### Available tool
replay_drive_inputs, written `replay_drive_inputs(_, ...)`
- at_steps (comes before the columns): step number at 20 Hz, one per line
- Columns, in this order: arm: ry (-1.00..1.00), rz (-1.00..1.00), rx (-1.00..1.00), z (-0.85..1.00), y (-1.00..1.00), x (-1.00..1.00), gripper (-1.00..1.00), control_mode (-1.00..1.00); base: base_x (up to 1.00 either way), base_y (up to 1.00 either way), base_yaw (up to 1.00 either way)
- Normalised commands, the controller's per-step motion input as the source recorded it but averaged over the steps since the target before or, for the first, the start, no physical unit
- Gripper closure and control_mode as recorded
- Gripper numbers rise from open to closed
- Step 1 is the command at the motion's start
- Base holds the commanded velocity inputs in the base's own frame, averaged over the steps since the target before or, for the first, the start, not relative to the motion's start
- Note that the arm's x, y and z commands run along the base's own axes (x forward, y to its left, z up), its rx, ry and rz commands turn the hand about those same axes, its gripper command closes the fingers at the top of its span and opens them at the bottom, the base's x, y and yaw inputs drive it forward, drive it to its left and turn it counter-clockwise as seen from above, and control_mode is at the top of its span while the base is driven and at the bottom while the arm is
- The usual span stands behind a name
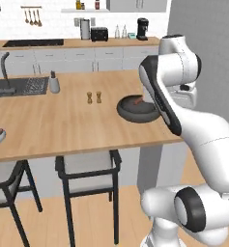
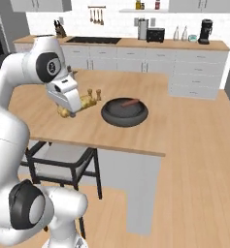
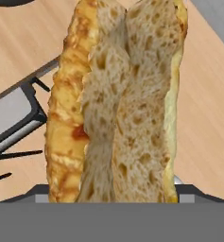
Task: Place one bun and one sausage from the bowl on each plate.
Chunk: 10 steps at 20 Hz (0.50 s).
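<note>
In the left base view, the bowl point(image 1: 137, 109) holds a sausage point(image 1: 135, 101). In the right base view, the hand point(image 2: 76, 107) pinches a bun point(image 2: 85, 102), left of the bowl. In the hand view, the bun stands against the tabletop point(image 3: 203, 104).

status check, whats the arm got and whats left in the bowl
Gripper shut on bun, held over the floor in front of the counter. One sausage in the bowl. Nothing in the way.
</note>
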Motion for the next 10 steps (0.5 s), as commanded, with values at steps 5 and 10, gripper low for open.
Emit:
replay_drive_inputs(5,0.00,0.00,0.00,0.00,0.00,0.00,1.00,1.00,-0.76,1.00,0.06)
replay_drive_inputs(10,0.00,0.00,0.00,0.00,0.00,0.00,1.00,1.00,-0.40,1.00,0.10)
